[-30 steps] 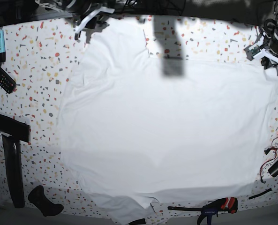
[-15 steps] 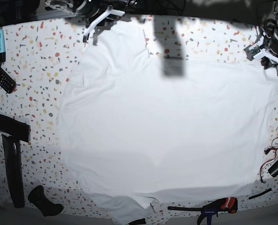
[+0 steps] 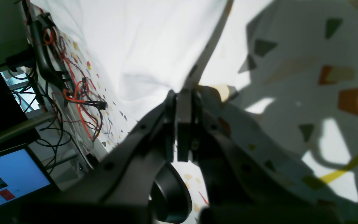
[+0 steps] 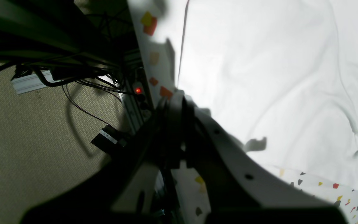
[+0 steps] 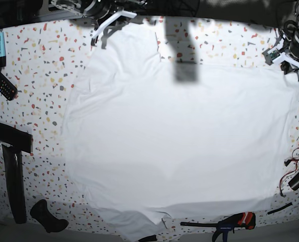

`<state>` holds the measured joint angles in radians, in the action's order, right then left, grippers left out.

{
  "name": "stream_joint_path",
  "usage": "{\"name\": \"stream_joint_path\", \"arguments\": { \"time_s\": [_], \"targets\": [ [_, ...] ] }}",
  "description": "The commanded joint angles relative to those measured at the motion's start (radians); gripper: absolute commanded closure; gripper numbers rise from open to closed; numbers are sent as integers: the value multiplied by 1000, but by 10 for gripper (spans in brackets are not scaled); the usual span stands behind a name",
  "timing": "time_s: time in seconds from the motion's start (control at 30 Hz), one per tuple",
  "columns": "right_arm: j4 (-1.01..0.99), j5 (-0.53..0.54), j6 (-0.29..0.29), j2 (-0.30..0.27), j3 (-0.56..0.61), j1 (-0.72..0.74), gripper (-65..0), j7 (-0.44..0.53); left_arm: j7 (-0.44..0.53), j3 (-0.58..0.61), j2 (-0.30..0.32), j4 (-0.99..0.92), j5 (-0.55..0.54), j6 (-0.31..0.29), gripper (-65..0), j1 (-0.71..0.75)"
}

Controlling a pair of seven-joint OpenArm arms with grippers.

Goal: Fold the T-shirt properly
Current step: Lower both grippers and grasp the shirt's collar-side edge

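On the white tabletop flecked with red, yellow and grey [image 5: 33,75], the large plain white cloth T-shirt [image 5: 179,141] lies spread flat, left gripper [image 3: 183,102] and right gripper [image 4: 174,102] each pinched together at its far edge, apparently gripping corners, so the next move likely calls for an even lift and fold.

Soft matt white cloth, faintly creased: T-shirt [image 5: 179,136]. Smooth hard speckled surface, terrazzo look: tabletop [image 5: 38,75]. Matt dark plastic: left gripper [image 3: 183,102] fingers. Glossy black plastic: remote [image 5: 0,80], far left.
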<state>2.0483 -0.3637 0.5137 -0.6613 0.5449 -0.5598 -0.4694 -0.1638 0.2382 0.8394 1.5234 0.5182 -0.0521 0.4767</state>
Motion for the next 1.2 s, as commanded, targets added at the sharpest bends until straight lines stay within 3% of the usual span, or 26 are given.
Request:
{"name": "stream_joint_path", "arguments": {
  "time_s": [0.0,0.17,0.27,0.4,0.5,0.7,0.93,1.17],
  "targets": [
    [16,2,-14,-6,-1,-2,0,12,3,-7,22,12,4,19,0,-3],
    [36,2,-172,-6,-2,1,0,-72,4,-7,21,12,5,20,0,-3],
    [42,2,-220,-6,-2,1,0,-77,4,-7,19,15,5,51,0,-3],
    [43,9,-238,1,-2,33,0,-71,4,-7,20,17,5,192,0,-8],
    [43,28,-259,18,-2,83,0,-71,4,-7,20,17,5,236,0,-21],
    [43,190,-260,22,-2,217,0,-71,8,-7,19,17,5,235,0,-58],
    [40,193,-261,41,-2,366,0,-79,7,-7,-6,16,4,236,0,-127],
    [-2,192,-261,115,-3,480,0,-81,-8,-7,-104,16,4,236,0,-208]
  ]
}}
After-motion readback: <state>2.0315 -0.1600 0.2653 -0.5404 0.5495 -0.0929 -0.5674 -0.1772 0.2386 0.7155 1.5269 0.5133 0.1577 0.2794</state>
